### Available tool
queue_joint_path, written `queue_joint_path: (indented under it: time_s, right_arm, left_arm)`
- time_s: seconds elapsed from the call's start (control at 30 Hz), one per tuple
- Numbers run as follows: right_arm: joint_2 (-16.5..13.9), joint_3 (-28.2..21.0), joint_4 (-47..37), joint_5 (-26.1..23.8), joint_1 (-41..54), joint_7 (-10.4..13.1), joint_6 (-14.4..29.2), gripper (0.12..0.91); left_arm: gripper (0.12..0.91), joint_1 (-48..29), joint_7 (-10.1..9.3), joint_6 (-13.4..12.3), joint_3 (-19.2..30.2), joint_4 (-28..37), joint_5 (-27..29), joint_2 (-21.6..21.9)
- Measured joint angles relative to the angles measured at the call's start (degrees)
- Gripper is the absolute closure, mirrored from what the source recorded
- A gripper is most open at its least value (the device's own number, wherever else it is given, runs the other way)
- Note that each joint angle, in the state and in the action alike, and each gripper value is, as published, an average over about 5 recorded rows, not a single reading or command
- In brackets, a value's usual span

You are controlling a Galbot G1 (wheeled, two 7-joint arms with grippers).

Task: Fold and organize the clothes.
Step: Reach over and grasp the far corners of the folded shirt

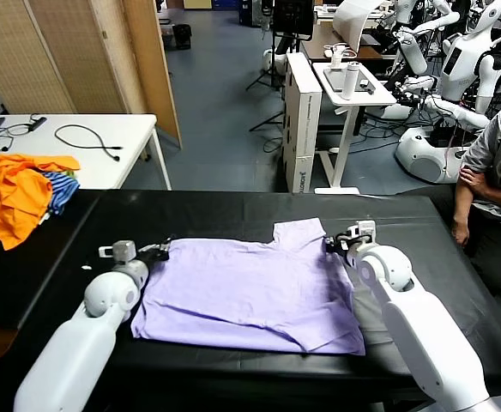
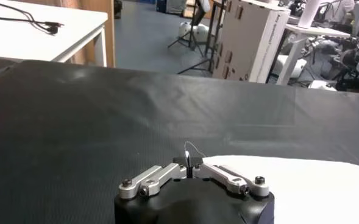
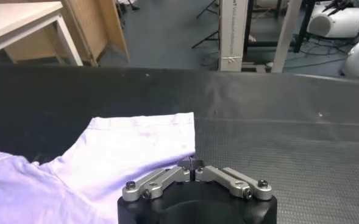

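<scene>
Lavender T-shirt flat on black bench, mid-bench toward near edge. Left gripper closed, pinching shirt's far left corner. Right gripper closed on sleeve edge, shirt's far right. Orange and blue-striped garment heap at bench's far left corner.

We see the T-shirt flat on the table, centre, near the front edge. Left claw at its far-left corner, right claw at its far-right edge by the sleeve. Garment heap on the table's far-left end; a second table w/ a cable behind it.
</scene>
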Motion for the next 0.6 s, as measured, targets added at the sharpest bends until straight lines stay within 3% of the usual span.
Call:
queue_joint_path:
  time_s: [0.3, 0.4, 0.5, 0.6]
  right_arm:
    - [0.24, -0.09, -1.05, -0.39, 0.72, -0.03, 0.00, 0.277]
    - [0.57, -0.36, -1.80, -0.41, 1.25, -0.20, 0.00, 0.164]
    - [0.97, -0.58, -2.63, -0.54, 1.66, -0.56, 0.00, 0.195]
    - [1.21, -0.80, -3.24, -0.86, 1.81, -1.01, 0.04, 0.353]
  left_arm:
    - [0.876, 0.61, -0.04, -0.02, 0.14, -0.39, 0.38, -0.34]
    - [0.876, 0.72, -0.03, -0.02, 0.15, -0.46, 0.41, -0.31]
    - [0.876, 0.79, 0.00, -0.01, 0.12, -0.47, 0.42, -0.25]
    - [0.876, 0.85, 0.05, 0.01, 0.11, -0.50, 0.42, -0.16]
